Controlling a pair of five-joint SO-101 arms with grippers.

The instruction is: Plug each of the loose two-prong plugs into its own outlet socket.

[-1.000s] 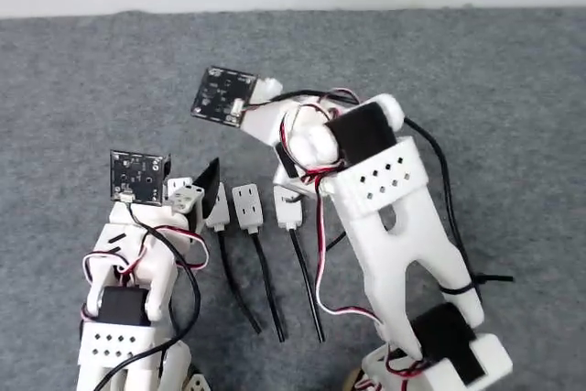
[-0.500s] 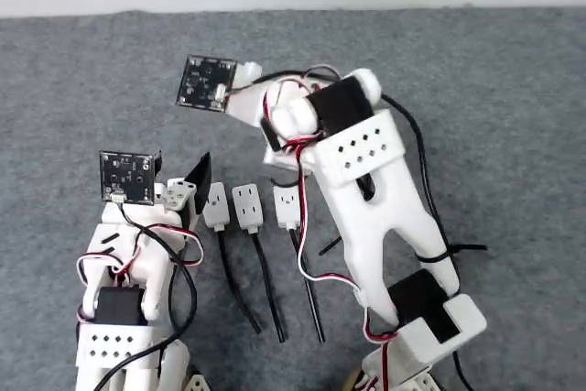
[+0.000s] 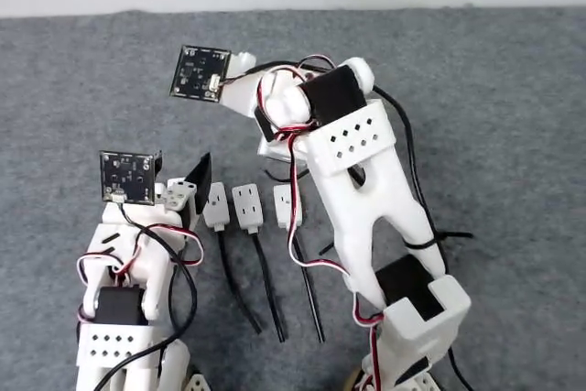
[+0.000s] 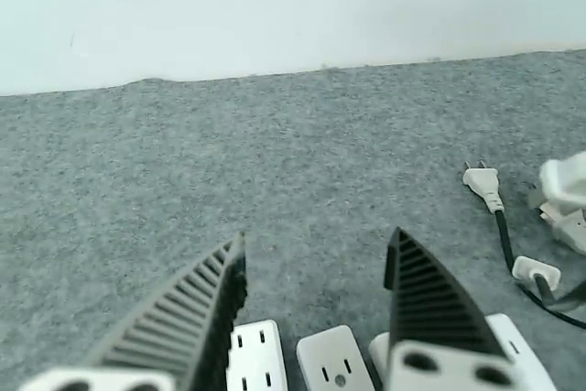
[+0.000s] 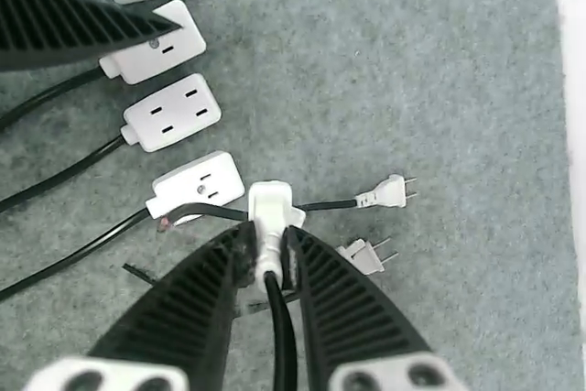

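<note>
Between the fingers of the right hand sat a white plug, clamped by its body, with its black cord running back between the fingers. Its prongs could not be seen. It lay just beside the far end of the nearest socket, the end one in a row of outlet sockets that lay face up with their cords trailing toward the robot. One loose plug and a second loose plug lay on the felt just beyond, apart from every socket.

Over the last second the right arm had swung toward the left arm's side and a little farther out across the table, its wrist turning with it. In the high view its cable now ran along the edge of the end socket, and the row of sockets had not shifted. I judged that the swing was bringing the held plug round to line up with that end socket. No plug was seated yet, so the whole task remained to do.

The left hand had edged slightly sideways in the first half second and then kept still. Its fingers stood wide apart over the other end of the row, holding nothing.
</note>
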